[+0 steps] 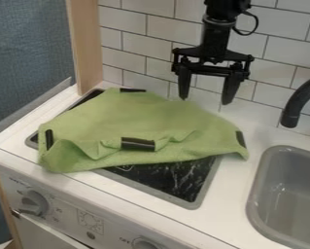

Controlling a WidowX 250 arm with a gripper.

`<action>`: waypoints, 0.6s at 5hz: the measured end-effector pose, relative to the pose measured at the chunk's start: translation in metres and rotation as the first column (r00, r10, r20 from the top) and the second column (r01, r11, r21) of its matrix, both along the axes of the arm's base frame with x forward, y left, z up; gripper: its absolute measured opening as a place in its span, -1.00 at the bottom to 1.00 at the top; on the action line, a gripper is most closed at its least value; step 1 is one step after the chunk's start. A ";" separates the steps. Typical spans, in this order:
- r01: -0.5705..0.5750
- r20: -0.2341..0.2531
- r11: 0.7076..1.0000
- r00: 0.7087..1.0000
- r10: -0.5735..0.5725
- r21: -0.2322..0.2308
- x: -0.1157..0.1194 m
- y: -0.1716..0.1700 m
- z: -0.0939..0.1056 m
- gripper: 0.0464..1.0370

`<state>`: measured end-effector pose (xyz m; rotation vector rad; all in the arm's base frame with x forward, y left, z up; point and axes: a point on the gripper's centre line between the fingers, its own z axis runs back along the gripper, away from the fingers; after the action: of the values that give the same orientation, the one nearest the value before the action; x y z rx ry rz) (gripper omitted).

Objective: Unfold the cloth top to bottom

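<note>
Low and left of the jaws: two knobs (34, 203), small print beside each. Nearer, below-left, one green cloth (125, 116), rumpled, four dark patches (137, 144), lying over one black stovetop (173, 182). Gripper (206, 100): jaws wide apart. Right of jaws, one black faucet (301, 99); lower right, one grey sink (256, 194).

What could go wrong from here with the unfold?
The green cloth is rucked around the middle black strip, so a pinch there might catch several layers. Its right corner lies near the sink; a pull that way could drag it in. The open gripper hangs close to the tiled wall and might scrape it.
</note>
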<state>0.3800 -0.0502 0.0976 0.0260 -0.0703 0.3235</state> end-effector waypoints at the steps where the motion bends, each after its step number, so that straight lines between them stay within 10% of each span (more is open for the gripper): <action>1: 0.003 -0.047 1.000 0.999 -0.002 0.006 -0.006 0.000 -0.015 0.92; 3: 0.065 -0.119 0.997 0.991 -0.060 0.038 -0.025 0.011 -0.030 0.92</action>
<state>0.3549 -0.0391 0.0672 0.0844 0.0395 0.2571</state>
